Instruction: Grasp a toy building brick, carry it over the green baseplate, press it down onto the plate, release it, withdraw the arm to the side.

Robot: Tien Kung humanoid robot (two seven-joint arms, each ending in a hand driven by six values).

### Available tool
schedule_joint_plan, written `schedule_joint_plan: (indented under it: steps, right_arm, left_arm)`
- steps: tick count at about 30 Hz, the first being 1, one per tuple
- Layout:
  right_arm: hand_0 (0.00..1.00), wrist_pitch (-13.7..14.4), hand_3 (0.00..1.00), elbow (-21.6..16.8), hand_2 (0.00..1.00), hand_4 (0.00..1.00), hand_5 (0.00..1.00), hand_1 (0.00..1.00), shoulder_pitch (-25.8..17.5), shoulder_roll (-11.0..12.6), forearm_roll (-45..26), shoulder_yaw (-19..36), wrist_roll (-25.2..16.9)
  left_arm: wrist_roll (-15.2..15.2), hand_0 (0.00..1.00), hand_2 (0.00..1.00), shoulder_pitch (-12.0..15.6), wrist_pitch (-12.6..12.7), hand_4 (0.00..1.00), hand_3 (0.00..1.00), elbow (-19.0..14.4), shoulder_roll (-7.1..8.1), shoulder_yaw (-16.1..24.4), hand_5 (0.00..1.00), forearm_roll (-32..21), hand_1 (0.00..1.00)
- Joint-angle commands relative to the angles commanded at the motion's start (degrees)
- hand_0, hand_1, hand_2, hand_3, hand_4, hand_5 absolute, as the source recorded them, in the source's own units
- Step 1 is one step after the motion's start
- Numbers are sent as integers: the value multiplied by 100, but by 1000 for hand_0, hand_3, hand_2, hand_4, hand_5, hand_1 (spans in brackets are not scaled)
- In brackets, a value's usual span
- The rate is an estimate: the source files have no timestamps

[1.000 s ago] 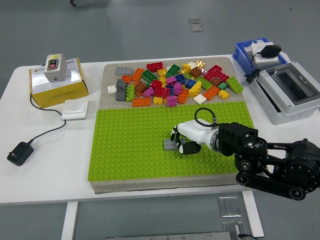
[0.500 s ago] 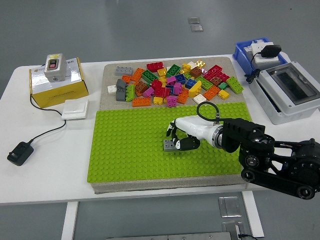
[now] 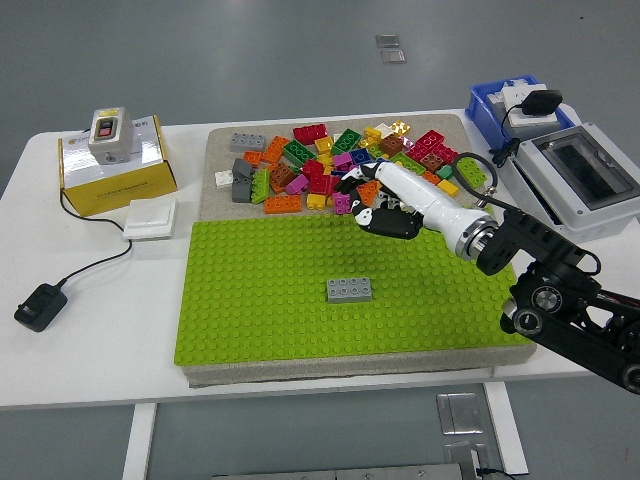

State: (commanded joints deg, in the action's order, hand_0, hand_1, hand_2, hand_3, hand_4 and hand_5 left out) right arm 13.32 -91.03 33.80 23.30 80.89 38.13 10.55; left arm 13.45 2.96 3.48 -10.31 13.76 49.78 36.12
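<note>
A grey brick (image 3: 349, 290) sits flat on the green baseplate (image 3: 250, 300), near its middle, with nothing touching it. My right hand (image 3: 375, 200) is white with black fingertips and hovers at the near edge of the brick pile (image 3: 340, 165), above the plate's far edge. Its fingers are loosely spread and hold nothing. The black right arm (image 3: 560, 300) runs from the hand to the lower right corner. The left arm is not visible.
A yellow box (image 3: 115, 165) with a grey switch unit stands at the far left, a white pad (image 3: 150, 218) and a black adapter (image 3: 40, 306) with cable near it. A blue bin (image 3: 515, 105) and a grey-white enclosure (image 3: 575, 180) stand at the right.
My right hand let go of the grey brick, which stays on the plate. The hand rose and moved back and to the right, up to the pile's edge.
</note>
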Motion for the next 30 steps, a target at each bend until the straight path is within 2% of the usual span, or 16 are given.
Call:
schedule_joint_plan:
  steps: [3,5,6,11,12,15,17,18,23,24,29,30]
  right_arm:
    - [61,294,692,86,736,449,490,216,-177,26,-419,402,-448]
    - [61,387,692,134,736,449,490,216,-239,47,-652,605,-683]
    - [180,417,691,168,732,490,530,336,-263,58,-793,706,-818]
    - [180,478,691,353,732,490,530,336,-301,51,-1444,922,-1362]
    - [310,480,691,402,724,500,543,463,-297,25,-1630,939,-1503]
    - [310,506,691,498,724,500,543,463,-269,-70,-2077,938,-1824]
    - [310,525,691,543,724,500,543,463,-242,-149,-2343,929,-1945]
    - [459,536,692,562,724,499,560,596,-229,-184,-2452,931,-1982]
    - [459,654,692,628,724,499,560,596,-160,-273,-2700,1020,-2047]
    - [571,674,695,619,728,494,569,640,-165,-270,-2682,1050,-2050]
    - [571,693,695,556,728,494,569,640,-249,-233,-2607,1190,-2083]
    - [604,685,699,562,732,486,577,648,-266,-232,-2620,1225,-2099]
  left_arm:
    - [-24,668,613,-4,-10,398,728,0,-11,1,559,-10,655]
    - [-53,668,613,-14,-24,398,728,0,-16,-29,559,-40,655]
    - [-77,672,613,-18,-31,400,727,0,-17,-53,558,-64,656]
    - [-173,672,613,-47,-79,400,727,0,21,-140,558,-152,656]
    - [-183,672,613,-68,-87,402,725,0,45,-135,555,-146,656]
    - [-206,672,613,-141,-102,402,725,0,123,-153,555,-155,656]
    - [-216,672,613,-200,-110,402,725,0,187,-213,555,-168,656]
    - [-219,673,614,-223,-115,404,725,0,218,-256,549,-192,657]
    - [-235,673,614,-335,-144,404,725,0,365,-456,549,-281,657]
    - [-250,673,613,-351,-145,404,724,0,386,-485,544,-306,657]
    - [-314,673,613,-340,-185,404,724,0,408,-583,544,-421,657]
    - [-307,674,614,-319,-196,405,721,0,402,-564,543,-418,658]
